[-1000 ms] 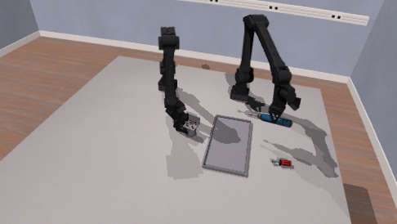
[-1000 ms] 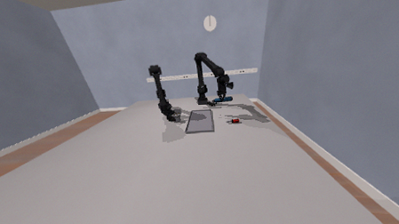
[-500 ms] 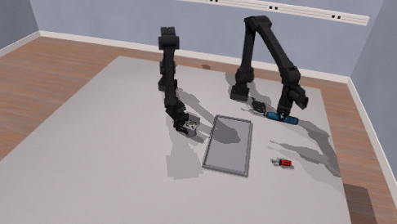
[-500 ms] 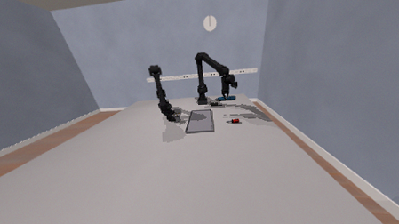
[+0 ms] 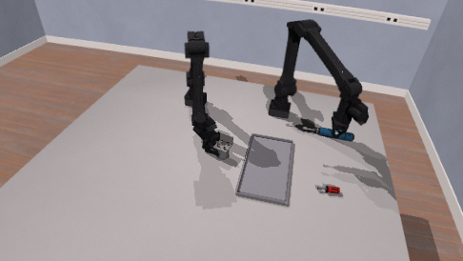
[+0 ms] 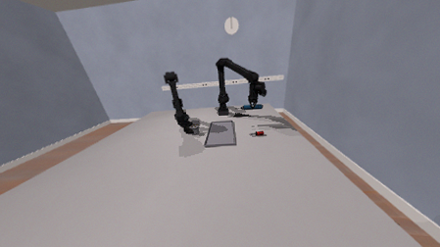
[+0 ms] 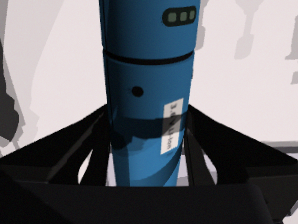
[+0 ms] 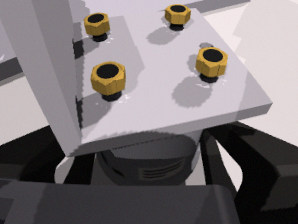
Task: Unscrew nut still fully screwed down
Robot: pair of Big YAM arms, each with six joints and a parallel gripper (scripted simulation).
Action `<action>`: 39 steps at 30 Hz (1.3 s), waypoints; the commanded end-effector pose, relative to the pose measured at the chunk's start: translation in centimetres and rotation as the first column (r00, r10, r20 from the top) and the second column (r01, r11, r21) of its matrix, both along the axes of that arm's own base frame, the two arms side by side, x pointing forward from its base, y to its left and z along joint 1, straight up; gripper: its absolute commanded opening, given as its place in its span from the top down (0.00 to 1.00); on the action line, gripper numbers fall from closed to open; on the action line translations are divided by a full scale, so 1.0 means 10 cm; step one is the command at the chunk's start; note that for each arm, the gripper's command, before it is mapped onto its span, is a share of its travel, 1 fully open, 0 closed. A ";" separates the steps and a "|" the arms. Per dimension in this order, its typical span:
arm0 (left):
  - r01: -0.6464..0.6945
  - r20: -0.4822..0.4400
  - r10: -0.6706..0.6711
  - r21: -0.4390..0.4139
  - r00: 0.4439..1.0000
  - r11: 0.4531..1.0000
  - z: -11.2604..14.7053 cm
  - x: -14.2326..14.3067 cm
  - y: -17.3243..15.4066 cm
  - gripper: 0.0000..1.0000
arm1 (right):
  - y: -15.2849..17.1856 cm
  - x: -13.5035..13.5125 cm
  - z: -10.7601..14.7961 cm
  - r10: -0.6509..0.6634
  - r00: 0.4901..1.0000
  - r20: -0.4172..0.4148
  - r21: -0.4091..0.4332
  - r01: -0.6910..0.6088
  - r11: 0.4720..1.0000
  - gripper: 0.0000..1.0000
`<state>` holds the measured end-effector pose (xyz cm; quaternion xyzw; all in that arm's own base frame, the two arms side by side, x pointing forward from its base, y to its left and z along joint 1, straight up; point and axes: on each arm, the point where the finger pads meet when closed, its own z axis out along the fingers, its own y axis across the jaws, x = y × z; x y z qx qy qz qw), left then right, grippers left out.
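The joint module [image 5: 221, 152] stands left of the tray, a dark round body under a light grey bracket [image 8: 160, 95]. Several yellow nuts sit on the bracket's studs, such as one nut [image 8: 108, 76] and another nut [image 8: 212, 59]; I cannot tell which is screwed fully down. My right gripper [image 5: 211, 145] [image 6: 190, 130] [image 8: 148, 113] is shut on the module's dark body. My left gripper [image 5: 341, 131] [image 6: 254, 104] [image 7: 147, 113] is shut on the dark blue nut driver [image 5: 329, 132] [image 7: 145, 75], which lies almost level, low over the table at the back right.
A flat grey tray [image 5: 291, 162] [image 6: 206, 139] lies in the middle of the table. A small red tool [image 5: 332, 190] [image 6: 260, 133] lies to its right. A small dark shadow [image 5: 305, 126] lies beside the driver's tip, near the left arm's base.
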<state>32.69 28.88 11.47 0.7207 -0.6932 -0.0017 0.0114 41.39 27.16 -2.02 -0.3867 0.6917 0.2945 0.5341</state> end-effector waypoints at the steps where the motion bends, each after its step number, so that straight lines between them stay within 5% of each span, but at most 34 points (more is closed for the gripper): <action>1: -0.003 0.072 -0.001 0.060 0.997 0.998 0.43 0.27 0.11 0.58 | 0.02 0.04 0.04 -0.001 1.000 0.010 0.007 0.001 1.000 0.41; 39: -0.002 0.094 -0.005 0.076 0.996 0.997 0.50 0.33 0.17 0.58 | 0.02 0.04 0.04 -0.001 1.000 0.010 0.007 0.001 1.000 0.41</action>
